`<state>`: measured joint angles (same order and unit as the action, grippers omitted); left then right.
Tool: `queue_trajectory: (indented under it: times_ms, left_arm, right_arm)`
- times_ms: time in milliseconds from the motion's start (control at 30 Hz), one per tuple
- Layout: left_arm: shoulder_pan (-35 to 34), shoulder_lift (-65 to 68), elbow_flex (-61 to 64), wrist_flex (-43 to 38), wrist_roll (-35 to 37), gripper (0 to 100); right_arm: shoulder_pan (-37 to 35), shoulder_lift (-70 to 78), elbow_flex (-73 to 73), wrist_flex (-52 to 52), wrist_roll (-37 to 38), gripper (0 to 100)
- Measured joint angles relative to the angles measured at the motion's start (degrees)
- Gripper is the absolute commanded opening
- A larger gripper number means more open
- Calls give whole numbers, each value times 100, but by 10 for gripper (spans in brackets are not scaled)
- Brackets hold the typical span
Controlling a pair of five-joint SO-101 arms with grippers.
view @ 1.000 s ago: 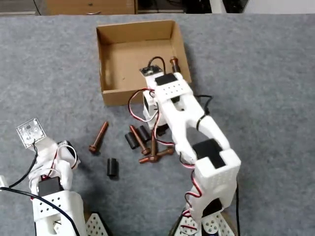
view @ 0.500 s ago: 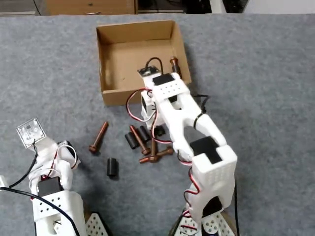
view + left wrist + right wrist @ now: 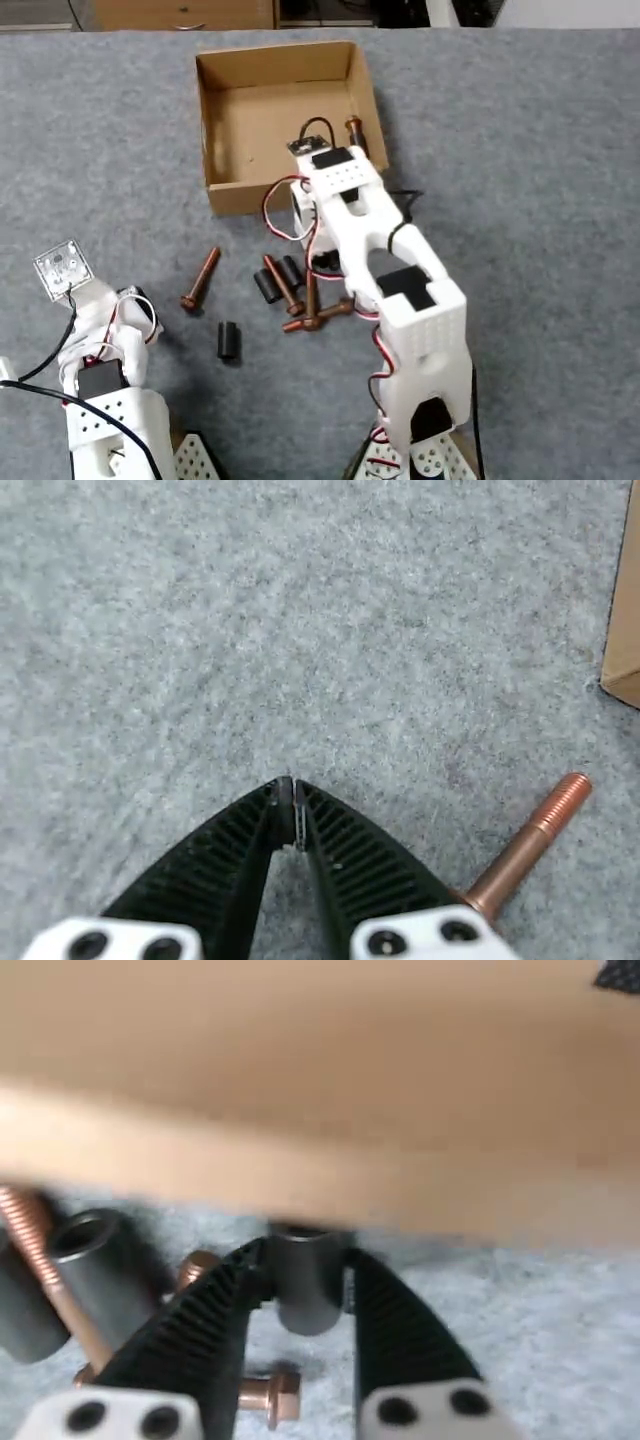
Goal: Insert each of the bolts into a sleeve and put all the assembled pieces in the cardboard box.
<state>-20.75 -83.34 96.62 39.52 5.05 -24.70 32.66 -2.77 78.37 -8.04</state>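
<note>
Now | bolts (image 3: 201, 278): five | sleeves (image 3: 228, 340): five, one sleeve (image 3: 305, 1280) gripped in right jaws | left jaws closed

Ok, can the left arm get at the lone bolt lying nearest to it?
Probably yes: the bolt lies on open carpet close beside the left gripper, with nothing between them. Its jaws are shut, so they'd need to open first.

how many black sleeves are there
5: a lone sleeve, two sleeves beside the piled bolts, one sleeve in the right gripper, one on the bolt in the box. The right arm may hide more.
</note>
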Motion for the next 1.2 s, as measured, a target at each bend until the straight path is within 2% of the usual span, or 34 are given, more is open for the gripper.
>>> queue_trajectory:
  times_ms: [267,467,600,767,967,1200]
  left_arm:
    - [0,0,0,0,0,19]
    - [0,-35,0,35,0,19]
    - [0,-35,-9,387,0,19]
    - [0,-35,-448,1336,0,19]
    - [0,-35,-1380,2048,0,19]
    - [0,-35,-1582,2444,0,19]
  right_arm:
    - [-18,158,-580,607,-9,2]
    - [-44,-290,-1591,1925,9,2]
    - [-70,-1345,-1969,2224,9,2]
    - [158,-2901,-2031,2251,9,2]
    - [686,-4607,-2031,2277,9,2]
    - [1547,-6664,-1855,2277,9,2]
